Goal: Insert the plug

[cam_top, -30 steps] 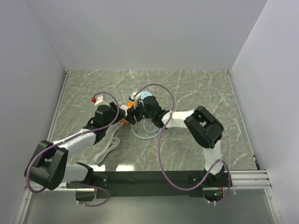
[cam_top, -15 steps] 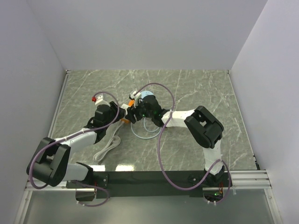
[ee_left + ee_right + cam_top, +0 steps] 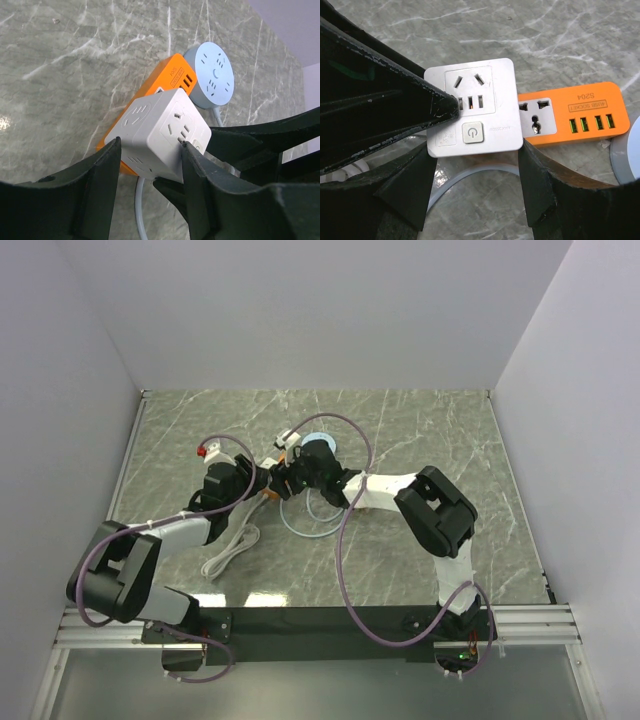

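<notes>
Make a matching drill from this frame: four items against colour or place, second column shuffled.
Items:
1 cube socket
2 power strip
3 round socket
4 white cable

Colour or place:
A pale blue
B lying on the table beside the left arm
C orange
D between the fingers of the left gripper

Pairs: 1-D, 2-C, 3-A, 4-B

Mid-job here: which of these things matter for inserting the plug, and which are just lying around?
In the job: white cube; orange strip; left fingers and right fingers, both gripping the white cube.
Lying about: blue round socket; white cable.
</notes>
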Action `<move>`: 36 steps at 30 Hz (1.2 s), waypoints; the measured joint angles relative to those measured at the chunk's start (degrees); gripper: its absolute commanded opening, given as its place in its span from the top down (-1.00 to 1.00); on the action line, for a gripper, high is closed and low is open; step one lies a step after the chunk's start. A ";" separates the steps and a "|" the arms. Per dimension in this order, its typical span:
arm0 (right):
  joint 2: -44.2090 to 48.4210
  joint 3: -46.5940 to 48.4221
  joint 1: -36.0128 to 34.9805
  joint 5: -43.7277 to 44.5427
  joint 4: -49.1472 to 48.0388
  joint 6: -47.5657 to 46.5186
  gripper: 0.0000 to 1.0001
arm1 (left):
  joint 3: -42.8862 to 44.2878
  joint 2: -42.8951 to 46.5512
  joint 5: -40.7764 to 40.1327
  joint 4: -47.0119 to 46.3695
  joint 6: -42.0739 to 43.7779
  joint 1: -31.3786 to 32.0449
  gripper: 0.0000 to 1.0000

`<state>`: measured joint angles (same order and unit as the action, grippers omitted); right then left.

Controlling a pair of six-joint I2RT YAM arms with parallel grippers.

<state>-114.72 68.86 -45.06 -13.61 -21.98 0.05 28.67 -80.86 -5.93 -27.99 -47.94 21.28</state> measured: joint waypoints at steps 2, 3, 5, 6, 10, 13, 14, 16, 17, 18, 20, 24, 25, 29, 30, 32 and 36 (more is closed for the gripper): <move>-0.20 0.90 -0.02 0.61 1.44 0.00 1.00 | -0.04 -0.72 0.31 -1.25 -0.31 -0.15 0.35; -0.28 1.29 -0.02 0.74 1.95 0.02 1.00 | -0.09 -0.96 0.37 -1.66 -0.50 -0.22 0.34; -0.63 2.23 -0.02 1.03 3.02 0.04 1.00 | -0.09 -1.53 0.42 -2.45 -1.03 -0.31 0.35; -0.76 2.58 -0.02 1.18 3.45 0.04 1.00 | -0.09 -1.70 0.42 -2.73 -1.14 -0.39 0.35; -1.18 4.44 -0.02 2.25 5.97 0.04 1.00 | -0.07 -3.32 0.81 -5.01 -1.62 -0.63 0.35; -1.81 6.27 0.00 3.37 8.13 0.02 1.00 | 0.02 -5.22 1.09 -7.74 -2.47 -0.92 0.36; -2.05 6.93 0.02 3.67 8.90 0.02 1.00 | 0.04 -5.77 1.22 -8.57 -2.67 -1.03 0.36; -2.56 8.24 0.07 3.96 10.47 0.02 1.00 | 0.07 -6.47 1.20 -9.75 -2.99 -1.11 0.36; -2.80 8.83 0.09 4.02 11.06 0.04 1.00 | 0.07 -6.67 1.18 -10.05 -3.06 -1.20 0.36; -2.97 9.40 0.09 4.07 11.82 0.04 1.00 | 0.04 -6.75 1.14 -10.23 -3.32 -1.25 0.36; -3.48 10.91 0.09 3.98 13.77 0.09 1.00 | 0.07 -6.80 1.03 -10.25 -3.76 -1.33 0.37; -4.07 12.85 0.22 3.67 16.31 0.35 1.00 | 0.07 -7.10 0.87 -10.64 -4.33 -1.42 0.37; -4.20 13.33 0.31 3.52 16.96 0.50 1.00 | 0.07 -7.10 0.90 -10.67 -4.46 -1.42 0.36; -4.76 15.43 0.44 3.17 19.89 0.55 1.00 | 0.07 -7.17 0.74 -10.69 -5.29 -1.44 0.37; -4.94 16.00 0.46 3.13 20.74 0.55 1.00 | 0.07 -7.19 0.74 -10.71 -5.46 -1.44 0.37; -5.33 17.05 0.48 3.08 22.10 0.57 1.00 | 0.09 -7.37 0.70 -10.86 -5.86 -1.46 0.38; -5.90 18.62 0.57 3.10 24.00 0.68 1.00 | -0.15 -7.85 0.72 -11.98 -6.62 -1.55 0.39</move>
<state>-120.62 87.48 -44.49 -10.50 2.02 0.73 28.51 -88.71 -5.21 -39.97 -54.57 19.73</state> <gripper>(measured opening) 0.689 0.474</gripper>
